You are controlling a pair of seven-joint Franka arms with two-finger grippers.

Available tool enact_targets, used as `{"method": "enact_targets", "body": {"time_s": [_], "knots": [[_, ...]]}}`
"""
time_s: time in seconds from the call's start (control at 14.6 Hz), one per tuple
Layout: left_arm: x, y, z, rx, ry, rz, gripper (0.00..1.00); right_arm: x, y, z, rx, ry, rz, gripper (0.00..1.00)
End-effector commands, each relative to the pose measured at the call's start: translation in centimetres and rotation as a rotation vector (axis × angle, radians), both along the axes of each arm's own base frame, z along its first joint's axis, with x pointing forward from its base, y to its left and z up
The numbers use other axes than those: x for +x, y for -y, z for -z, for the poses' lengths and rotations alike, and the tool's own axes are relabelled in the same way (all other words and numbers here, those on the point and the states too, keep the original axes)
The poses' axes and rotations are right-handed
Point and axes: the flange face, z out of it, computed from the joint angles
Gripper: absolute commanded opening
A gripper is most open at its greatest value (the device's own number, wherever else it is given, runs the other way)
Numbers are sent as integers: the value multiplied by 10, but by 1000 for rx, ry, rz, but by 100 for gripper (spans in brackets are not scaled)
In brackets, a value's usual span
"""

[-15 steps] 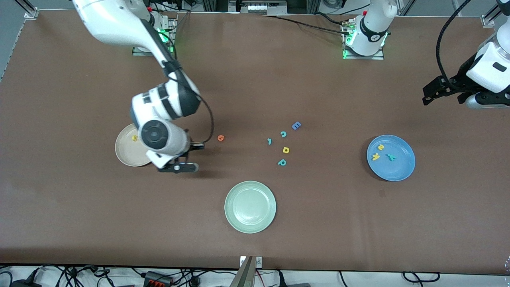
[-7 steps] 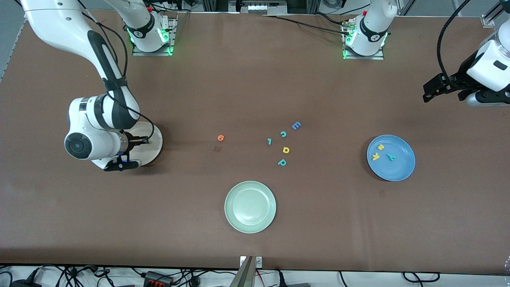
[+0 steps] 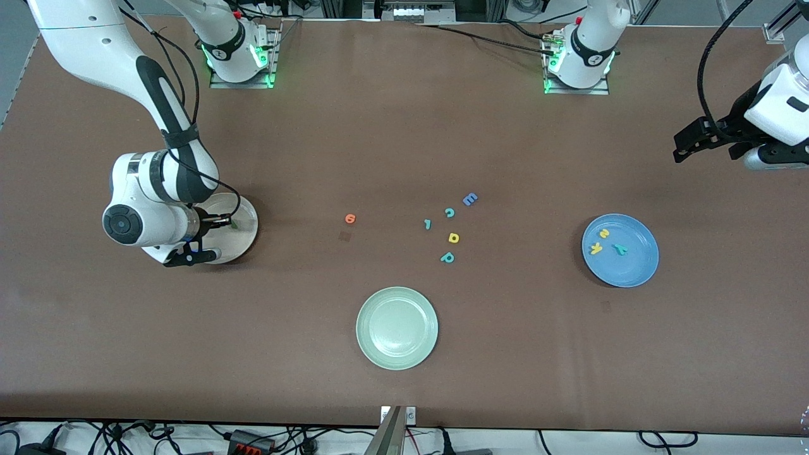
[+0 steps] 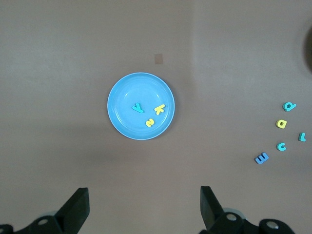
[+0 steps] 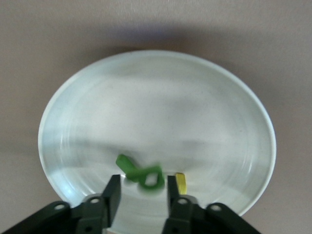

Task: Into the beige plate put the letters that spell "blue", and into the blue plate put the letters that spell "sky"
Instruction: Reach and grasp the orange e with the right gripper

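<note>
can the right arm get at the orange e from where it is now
Probably yes. The right gripper is open over the beige plate, the green b dropping below it. The orange e lies alone on bare table toward the middle, with nothing between.

Seen from high over the brown table [image 4: 58, 58]: round bright blue plate [image 4: 122, 122], holding a teal foam "y" [image 4: 137, 107], a yellow foam "k" [image 4: 159, 108] and a yellow foam "s" [image 4: 150, 123], close together. Well apart from it, loose on the table: teal "b/p" letter [image 4: 289, 106], yellow "a/d" letter [image 4: 281, 123], thin green bar "l" [image 4: 302, 137], teal "c" [image 4: 281, 146], blue capital "E" [image 4: 262, 158]. Left gripper [image 4: 144, 209] at the frame edge, black fingers [image 4: 78, 207] spread wide, nothing between.
</note>
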Motion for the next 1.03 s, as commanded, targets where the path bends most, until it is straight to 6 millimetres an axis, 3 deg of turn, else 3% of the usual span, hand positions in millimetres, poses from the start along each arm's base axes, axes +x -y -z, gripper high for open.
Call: {"method": "enact_targets", "body": {"time_s": [0.0,0.14,0.34,0.55,0.68,0.89,0.96], "knots": [[4,-3,-5,5,-10,5,100,7,-7,-23,5,43,-15,100],[3,-3,-4,5,-21,5,100,7,-34,-42,4,74,-35,100],[2,-5,-4,6,-28,-1,100,-4,-115,-49,-1,112,-82,100],[3,-10,-3,-5,-29,-11,100,-27,-209,-37,1,185,-94,100],[3,-18,-2,-16,-34,-26,100,-44,-257,-25,-8,217,-12,100],[3,-21,-2,-18,-34,-33,100,-54,-302,-11,-44,229,154,98],[3,-20,-2,-18,-34,-31,100,-56,-314,-7,-54,230,206,86]]}}
